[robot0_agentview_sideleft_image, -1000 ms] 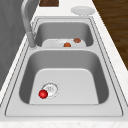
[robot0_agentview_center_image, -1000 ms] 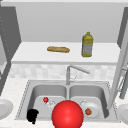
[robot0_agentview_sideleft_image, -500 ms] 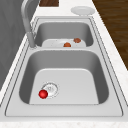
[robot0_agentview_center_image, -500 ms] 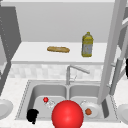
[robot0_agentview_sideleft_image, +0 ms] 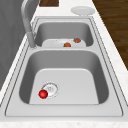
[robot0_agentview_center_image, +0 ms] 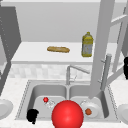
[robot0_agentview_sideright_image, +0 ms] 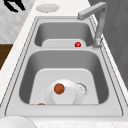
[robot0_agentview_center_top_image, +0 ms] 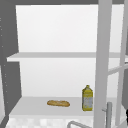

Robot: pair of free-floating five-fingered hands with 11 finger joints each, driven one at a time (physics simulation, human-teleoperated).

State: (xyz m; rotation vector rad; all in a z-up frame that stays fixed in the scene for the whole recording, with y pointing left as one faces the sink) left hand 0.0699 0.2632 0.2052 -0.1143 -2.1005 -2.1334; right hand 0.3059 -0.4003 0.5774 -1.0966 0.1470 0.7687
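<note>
My left hand hangs over the front left corner of the sink, holding nothing; in the right side view the left hand floats beyond the far counter with its fingers loosely spread. My right hand is at the picture's right edge beside the open cabinet door; the right hand also peeks into the upper view. A small red ball lies by the left basin's drain. In the right basin a white plate carries a brown ball.
A large red ball sits in front of the sink's middle. On the shelf lie a bread loaf and a yellow bottle. The faucet rises behind the divider. White plates rest on the counters.
</note>
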